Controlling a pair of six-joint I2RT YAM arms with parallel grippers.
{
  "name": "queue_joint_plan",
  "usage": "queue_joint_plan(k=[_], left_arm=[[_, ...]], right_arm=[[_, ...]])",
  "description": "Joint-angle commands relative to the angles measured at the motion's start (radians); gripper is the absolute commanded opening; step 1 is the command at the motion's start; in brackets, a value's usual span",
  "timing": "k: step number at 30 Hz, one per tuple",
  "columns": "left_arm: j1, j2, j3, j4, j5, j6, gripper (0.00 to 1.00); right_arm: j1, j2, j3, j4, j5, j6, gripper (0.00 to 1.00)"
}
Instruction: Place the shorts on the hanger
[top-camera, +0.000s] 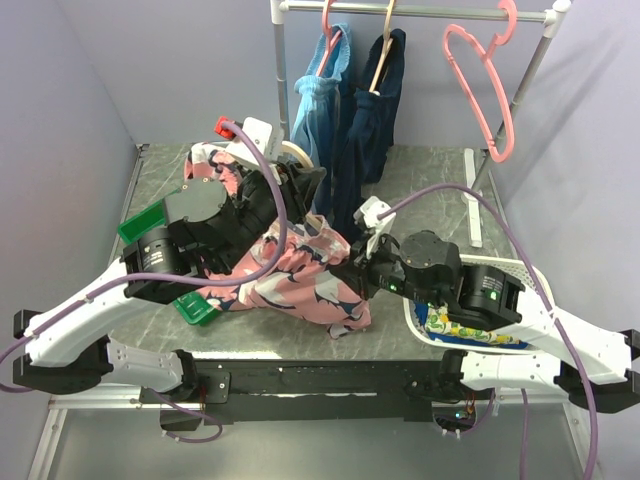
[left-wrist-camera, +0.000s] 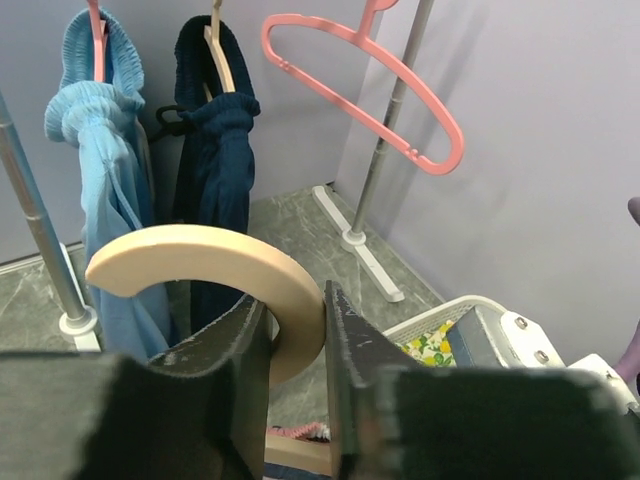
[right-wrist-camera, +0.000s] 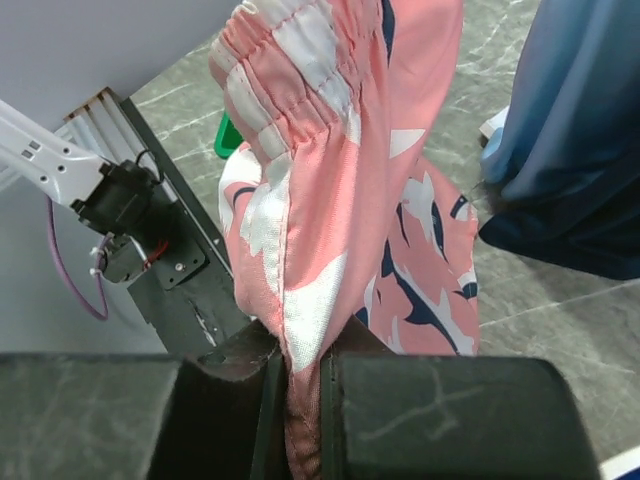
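1. Shorts are hanging in the air between both arms.
2. Left gripper is pinching the hanger by its hook, steadying it for loading.
3. Right gripper is clamping a fabric edge of the shorts, likely to raise it.

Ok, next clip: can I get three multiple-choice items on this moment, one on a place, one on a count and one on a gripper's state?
1. Where is the lemon-print cloth? A on a shelf; B in the white basket; C on the floor.
2. How many garments hang on the rail? A one; B four; C two.
3. The right gripper is: A shut on the shorts; B wide open; C shut on a bottle.

Key:
1. B, it lies inside the basket's rim.
2. C, a light-blue garment and a navy garment.
3. A, pink fabric is pinched between its jaws.
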Motion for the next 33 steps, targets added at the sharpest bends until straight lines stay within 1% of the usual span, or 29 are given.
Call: queue_joint_plan(k=[1, 2, 4, 5, 6, 9, 13, 17, 19, 20, 22, 27, 28, 29, 30, 31, 32, 33], left_arm=[[-0.005, -0.013, 0.002, 0.065, 0.019, -0.013, 0.41], [-0.005, -0.013, 0.002, 0.064, 0.017, -0.015, 0.54], [-0.005, -0.01, 0.006, 0.056, 0.012, -0.018, 0.69], [-0.005, -0.01, 0.006, 0.053, 0.011, -0.018, 0.84], [-0.005, -0.01, 0.008, 0.052, 0.017, -0.018, 0.96], [-0.005, -0.019, 0.003, 0.044, 0.042, -0.015, 0.96], [-0.005, -0.061, -0.009, 0.038, 0.084, -0.018, 0.96], [-0.005, -0.128, -0.05, 0.067, 0.103, -0.02, 0.97], [-0.005, -0.162, -0.073, 0.081, 0.075, -0.017, 0.97], [-0.005, -0.17, -0.083, 0.093, 0.019, -0.018, 0.96], [-0.005, -0.19, -0.118, 0.11, -0.035, -0.015, 0.97], [0.001, -0.184, -0.22, 0.163, -0.13, -0.032, 0.97], [0.008, -0.18, -0.236, 0.174, -0.139, -0.042, 0.98], [0.018, -0.174, -0.251, 0.176, -0.146, -0.09, 0.99], [0.055, -0.161, -0.271, 0.165, -0.149, -0.124, 1.0], [0.076, -0.156, -0.285, 0.162, -0.143, -0.157, 0.95], [0.102, -0.153, -0.3, 0.157, -0.132, -0.226, 0.95], [0.165, -0.153, -0.338, 0.159, -0.109, -0.259, 0.94]], right_arm=[[0.008, -0.068, -0.013, 0.045, 0.041, 0.029, 0.0], [0.007, -0.074, -0.007, 0.034, 0.042, 0.03, 0.0], [0.008, -0.099, -0.005, 0.013, 0.05, 0.041, 0.0], [0.008, -0.107, -0.004, 0.003, 0.054, 0.045, 0.0], [0.01, -0.114, -0.004, -0.01, 0.053, 0.053, 0.0], [0.013, -0.153, 0.001, -0.027, 0.053, 0.065, 0.0], [0.011, -0.186, 0.038, -0.133, 0.08, 0.102, 0.0], [0.011, -0.24, 0.053, -0.211, 0.041, 0.131, 0.0], [0.011, -0.269, 0.067, -0.277, 0.033, 0.168, 0.0], [0.011, -0.277, 0.091, -0.305, 0.039, 0.186, 0.0], [0.011, -0.292, 0.137, -0.395, 0.057, 0.246, 0.0], [0.011, -0.32, 0.202, -0.592, 0.08, 0.352, 0.0], [0.011, -0.328, 0.213, -0.61, 0.082, 0.363, 0.0], [0.011, -0.335, 0.229, -0.623, 0.079, 0.374, 0.0], [0.011, -0.353, 0.239, -0.645, 0.079, 0.398, 0.0], [0.011, -0.363, 0.257, -0.659, 0.08, 0.41, 0.0], [0.01, -0.372, 0.266, -0.675, 0.093, 0.423, 0.0], [0.01, -0.387, 0.274, -0.711, 0.102, 0.453, 0.0]])
